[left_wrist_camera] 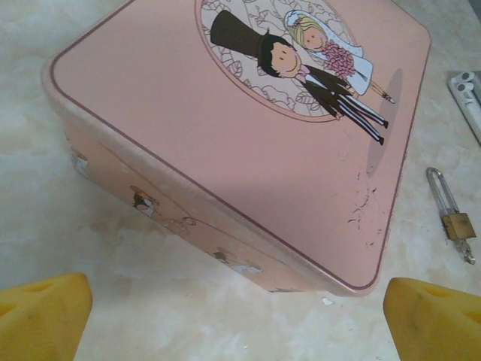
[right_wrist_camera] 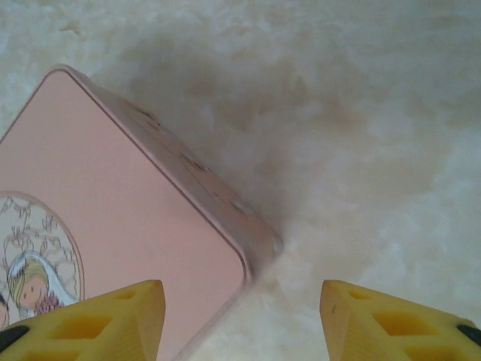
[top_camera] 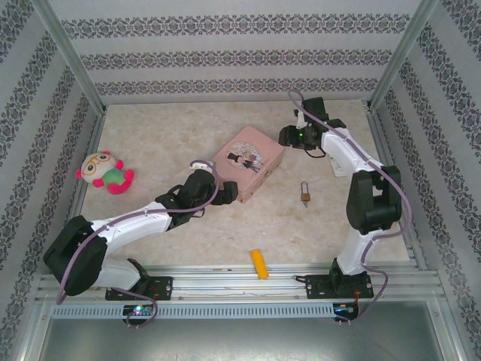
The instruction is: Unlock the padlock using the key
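The tiny brass padlock (top_camera: 305, 194) lies flat on the marble table, right of the pink picture tin (top_camera: 248, 159). In the left wrist view the padlock (left_wrist_camera: 456, 220) shows its thin shackle pointing away, and a small silver piece, seemingly the key (left_wrist_camera: 467, 252), sticks out of its base. My left gripper (top_camera: 228, 192) hovers at the tin's near corner, open, with nothing between its yellow fingers (left_wrist_camera: 41, 316). My right gripper (top_camera: 286, 137) is open and empty above the tin's far right corner (right_wrist_camera: 255, 256). Both grippers are well apart from the padlock.
A yellow bar (top_camera: 259, 263) lies by the front rail. A plush toy (top_camera: 104, 171) sits at the left. The tin (left_wrist_camera: 225, 113) stands between the two grippers. Patterned walls enclose the table on three sides.
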